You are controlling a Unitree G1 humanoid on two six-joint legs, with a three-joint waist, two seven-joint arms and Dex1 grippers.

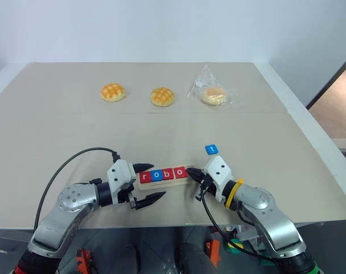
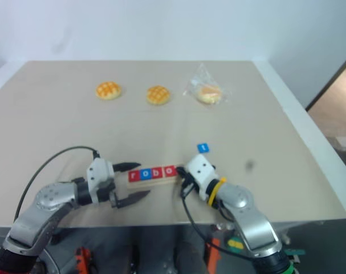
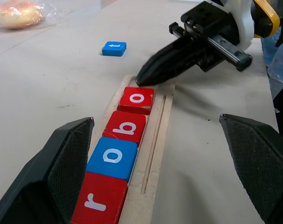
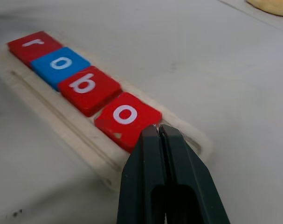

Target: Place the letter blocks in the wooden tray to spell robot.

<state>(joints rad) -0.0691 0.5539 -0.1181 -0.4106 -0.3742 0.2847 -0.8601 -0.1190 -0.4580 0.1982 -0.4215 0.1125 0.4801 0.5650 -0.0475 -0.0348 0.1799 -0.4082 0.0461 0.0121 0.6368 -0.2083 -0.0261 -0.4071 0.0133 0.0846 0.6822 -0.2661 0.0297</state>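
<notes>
The wooden tray lies near the table's front edge, between my two grippers. In it sit several letter blocks in a row: a red r, a blue o, a red b and a red o. A blue t block lies flat on the table just behind the tray's right end. My right gripper is shut and empty, its tip against the near edge of the red o at the tray's right end. My left gripper stands open at the tray's left end, one finger on either side of it.
Two round golden buns and a third bun in a clear bag lie at the back of the table. A black cable loops over the table by my left arm.
</notes>
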